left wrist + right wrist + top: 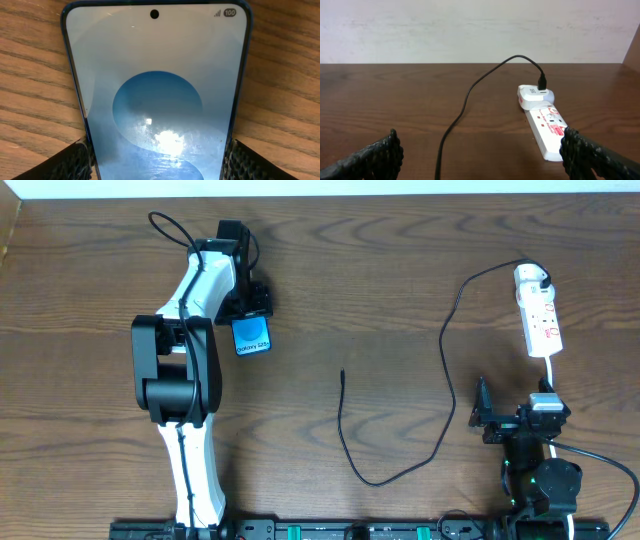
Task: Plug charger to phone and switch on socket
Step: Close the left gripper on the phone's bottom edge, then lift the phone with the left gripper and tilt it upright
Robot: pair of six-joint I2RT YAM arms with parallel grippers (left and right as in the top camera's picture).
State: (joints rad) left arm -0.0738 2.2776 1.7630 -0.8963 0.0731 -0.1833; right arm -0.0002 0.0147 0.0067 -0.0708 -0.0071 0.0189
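Observation:
The phone [252, 336] lies on the table at the left, its blue screen up. It fills the left wrist view [157, 100]. My left gripper [244, 305] has a finger against each long edge of the phone [157, 165] and is shut on it. The charger's black cable [446, 360] runs from its white plug head [531, 277], seated in the far end of the socket [543, 325], down and round to its free tip [342, 374] at mid-table. My right gripper [515, 408] is open and empty, just short of the socket's near end [545, 132]; the cable [455, 125] lies on the table off to its left.
The socket's white cord [551, 372] runs back toward the right arm's base. The table's far edge meets a pale wall [470, 30]. The left arm [180, 370] lies over the left part of the table.

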